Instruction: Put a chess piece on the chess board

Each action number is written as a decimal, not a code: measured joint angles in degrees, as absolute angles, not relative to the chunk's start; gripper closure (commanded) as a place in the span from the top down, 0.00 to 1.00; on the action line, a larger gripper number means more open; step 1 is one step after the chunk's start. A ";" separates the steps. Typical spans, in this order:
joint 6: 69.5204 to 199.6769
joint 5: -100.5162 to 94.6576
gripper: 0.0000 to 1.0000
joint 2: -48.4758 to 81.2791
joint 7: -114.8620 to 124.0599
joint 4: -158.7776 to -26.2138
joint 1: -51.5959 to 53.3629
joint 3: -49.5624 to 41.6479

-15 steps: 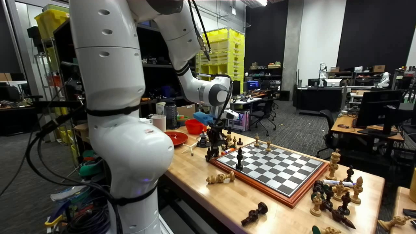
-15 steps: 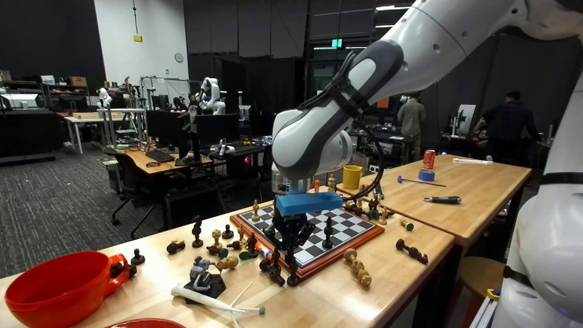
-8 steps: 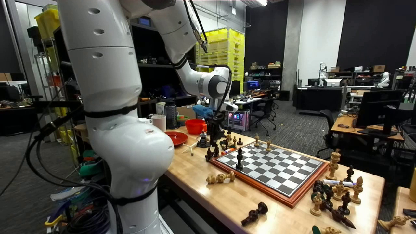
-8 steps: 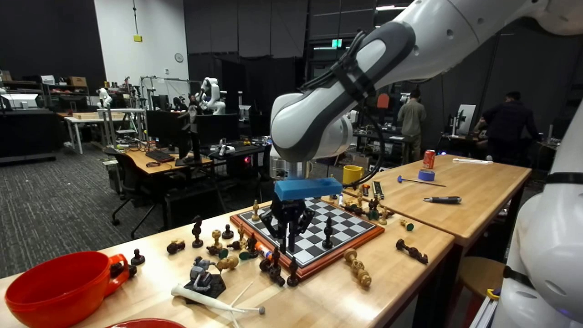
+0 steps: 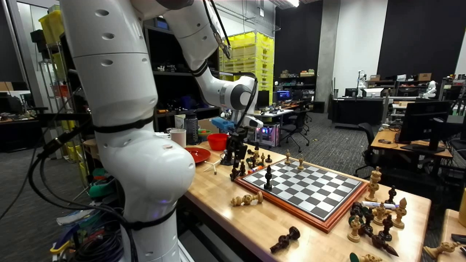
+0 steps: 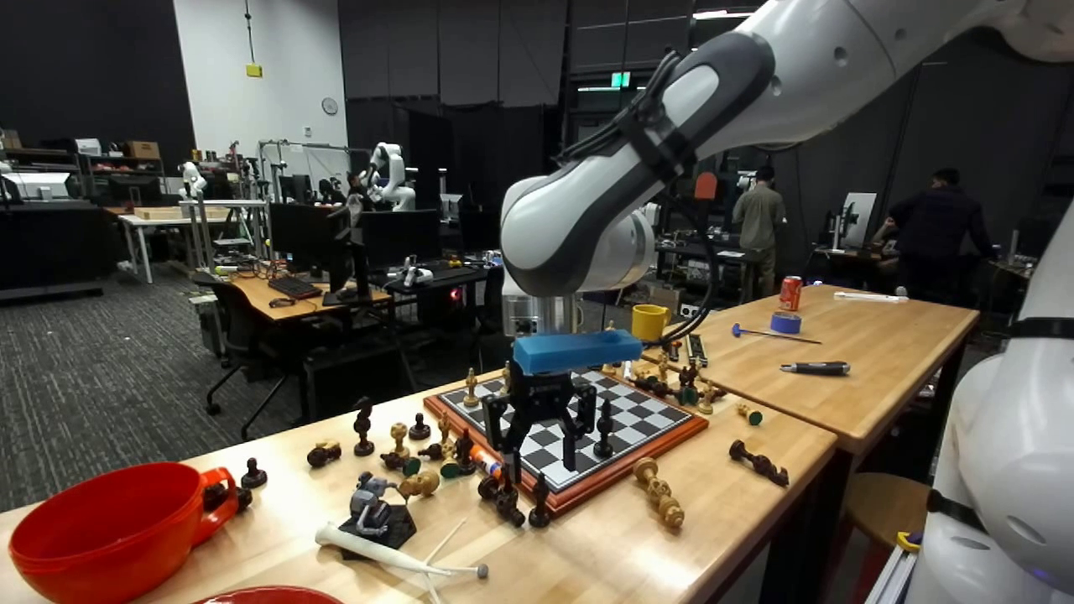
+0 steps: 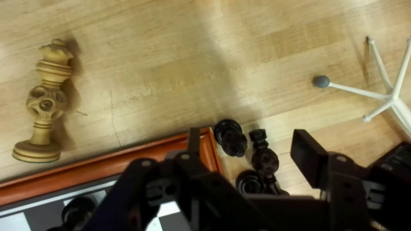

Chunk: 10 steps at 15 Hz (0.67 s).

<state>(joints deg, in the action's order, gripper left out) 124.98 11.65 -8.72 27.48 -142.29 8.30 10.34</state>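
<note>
Chess piece point(image 6: 539, 502) it's probably after, the upright dark one lower centre in an exterior view, stands just beside the chess board point(image 6: 639, 413). Gripper point(image 7: 249, 149) hangs wide, holding nothing. Another dark piece point(image 6: 604, 429) is already on there, but for this one I'd say everything's left.

In the wrist view, an upright dark chess piece point(image 7: 231, 138) and a toppled dark piece point(image 7: 265, 162) crowd the gap of the spread pincer point(image 7: 249, 149). Bare tabletop point(image 7: 154, 64) reaches from there to a toppled pale queen point(image 7: 46, 104). Free squares span the chess board's point(image 5: 311, 187) middle; a tall dark piece point(image 5: 268, 178) and two pale pieces point(image 5: 300, 162) stand near its edges.
</note>
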 measured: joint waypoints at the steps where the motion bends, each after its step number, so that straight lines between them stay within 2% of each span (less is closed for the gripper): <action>1: 124.98 11.97 0.52 -8.70 27.41 -142.54 8.38 10.35; 4: 125.33 12.49 0.32 -8.55 27.16 -142.68 8.42 10.49; 7: 126.12 12.47 0.06 -8.26 26.97 -142.61 8.42 10.58; 8: 126.27 12.46 0.01 -8.09 26.91 -142.55 8.42 10.58; 10: 126.55 12.46 0.00 -7.71 26.87 -142.53 8.37 10.57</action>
<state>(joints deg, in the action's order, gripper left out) 126.55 12.46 -7.71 26.87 -142.53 8.37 10.57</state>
